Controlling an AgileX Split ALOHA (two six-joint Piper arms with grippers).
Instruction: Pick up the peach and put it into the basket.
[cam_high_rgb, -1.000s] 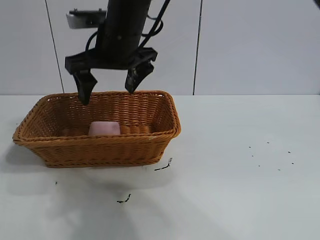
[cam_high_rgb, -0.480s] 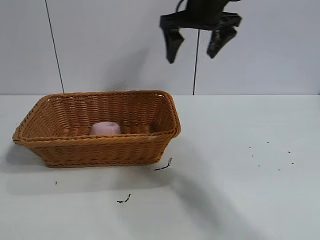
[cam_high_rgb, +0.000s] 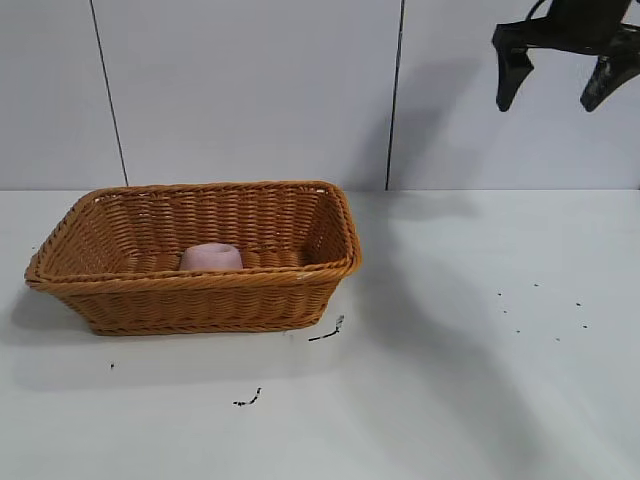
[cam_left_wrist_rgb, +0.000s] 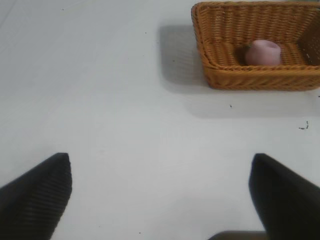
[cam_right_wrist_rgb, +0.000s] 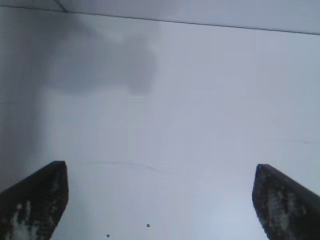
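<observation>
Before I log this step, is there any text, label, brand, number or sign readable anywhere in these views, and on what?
None: no readable text in any view.
Orange-brown woven wicker basket: no label or tag visible.
Pale pink rounded peach inside it: no markings.
White table: only small dark specks, not writing.
Black right claw, raised and open: no brand or number visible.

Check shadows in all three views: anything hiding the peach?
Exterior view: soft shadow on the table right of the basket; peach lit; right end effector open, high at right. Left wrist view: open left end effector, basket shadow on table. Right wrist view: broad grey table shadow.
</observation>
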